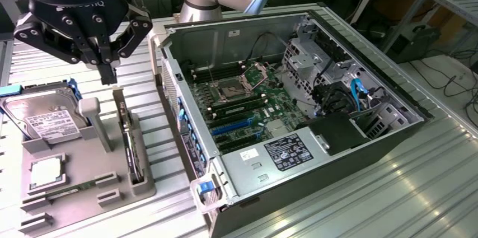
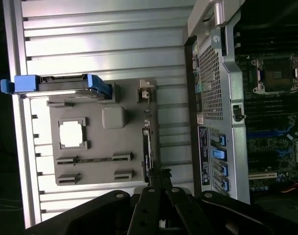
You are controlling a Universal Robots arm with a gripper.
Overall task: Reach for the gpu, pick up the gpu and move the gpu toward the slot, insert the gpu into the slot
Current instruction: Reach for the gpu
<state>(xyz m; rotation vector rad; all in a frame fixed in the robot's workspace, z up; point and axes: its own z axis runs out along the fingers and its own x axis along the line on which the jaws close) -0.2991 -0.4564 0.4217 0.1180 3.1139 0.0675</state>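
The gpu (image 1: 131, 148) stands thin edge-on in a slit of the grey fixture tray (image 1: 89, 159), at the side nearest the computer case. In the wrist view the gpu (image 2: 147, 152) is a dark narrow strip. My gripper (image 1: 108, 77) hangs high above the card and apart from it. Its fingers are shut together with nothing between them, and my gripper (image 2: 159, 177) lines up with the card's long edge. Blue expansion slots (image 1: 232, 129) lie on the motherboard inside the open case.
On the tray sit a silver hard drive (image 1: 41, 116) in a blue bracket, a square processor (image 1: 46, 173) and a thin green memory stick (image 1: 71, 189). The open computer case (image 1: 299, 109) fills the exterior view's right, its wall close beside the tray. The table is ribbed metal.
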